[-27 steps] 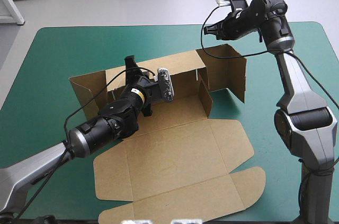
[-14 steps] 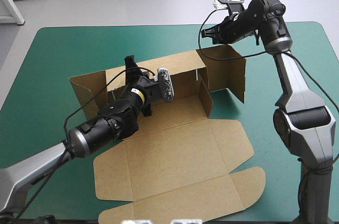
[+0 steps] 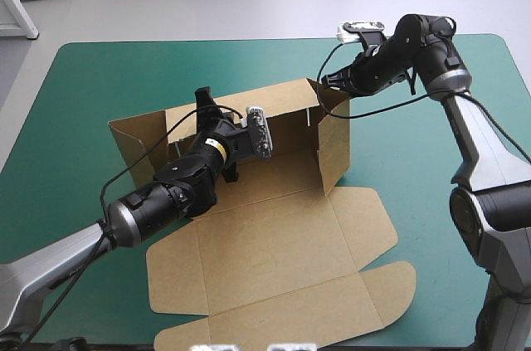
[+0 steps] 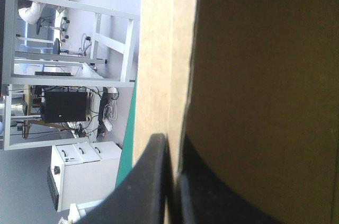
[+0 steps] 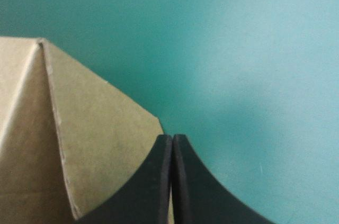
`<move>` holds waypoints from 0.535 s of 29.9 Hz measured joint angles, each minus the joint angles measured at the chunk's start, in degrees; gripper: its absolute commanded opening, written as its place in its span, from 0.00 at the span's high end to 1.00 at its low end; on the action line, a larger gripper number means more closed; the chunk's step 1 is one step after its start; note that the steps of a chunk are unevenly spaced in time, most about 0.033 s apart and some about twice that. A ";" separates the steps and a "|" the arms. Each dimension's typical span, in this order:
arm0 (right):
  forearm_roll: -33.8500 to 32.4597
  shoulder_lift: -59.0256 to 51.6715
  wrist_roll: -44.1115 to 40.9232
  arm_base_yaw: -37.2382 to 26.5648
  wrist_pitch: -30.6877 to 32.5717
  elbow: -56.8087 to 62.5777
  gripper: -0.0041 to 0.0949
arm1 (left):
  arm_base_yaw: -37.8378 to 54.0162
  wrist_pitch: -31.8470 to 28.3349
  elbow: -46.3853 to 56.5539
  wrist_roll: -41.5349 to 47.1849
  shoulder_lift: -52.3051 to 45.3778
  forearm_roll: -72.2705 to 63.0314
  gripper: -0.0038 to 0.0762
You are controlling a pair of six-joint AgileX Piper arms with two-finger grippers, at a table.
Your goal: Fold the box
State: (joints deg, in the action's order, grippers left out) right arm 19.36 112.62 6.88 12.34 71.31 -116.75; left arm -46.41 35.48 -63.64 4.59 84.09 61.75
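Left wrist view — left gripper (image 4: pixel 172 143) clamps box (image 4: pixel 254 75).

left arm (image 3: pixel 158 202) low, reaching forward | left gripper (image 4: pixel 170 147) clamped | right arm (image 3: pixel 471 131) raised, elbow bent | right gripper (image 5: pixel 172 139) closed

No readable text, labels or numbers.

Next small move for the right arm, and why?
Probably nudge the right gripper toward the left gripper, folding the side flap in: shut, it sits at the upright flap's top corner, and the left one pinches the box's back wall.
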 measured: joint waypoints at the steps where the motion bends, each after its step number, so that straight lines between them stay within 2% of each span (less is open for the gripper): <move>1: 0.92 -0.46 1.12 0.00 -0.14 1.15 0.98 | 0.00 -0.05 0.00 0.00 0.00 0.00 0.96; 9: 4.82 -2.31 6.33 0.00 -6.82 9.71 0.98 | 0.00 -0.18 0.00 0.12 0.00 0.00 0.96; 16: 7.54 -8.82 13.08 0.00 -17.66 20.33 0.98 | 0.00 -0.23 0.00 0.82 0.00 0.00 0.96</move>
State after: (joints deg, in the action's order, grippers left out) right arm 26.90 103.80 19.96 12.34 53.65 -96.43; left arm -46.41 35.25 -63.64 5.41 84.09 61.75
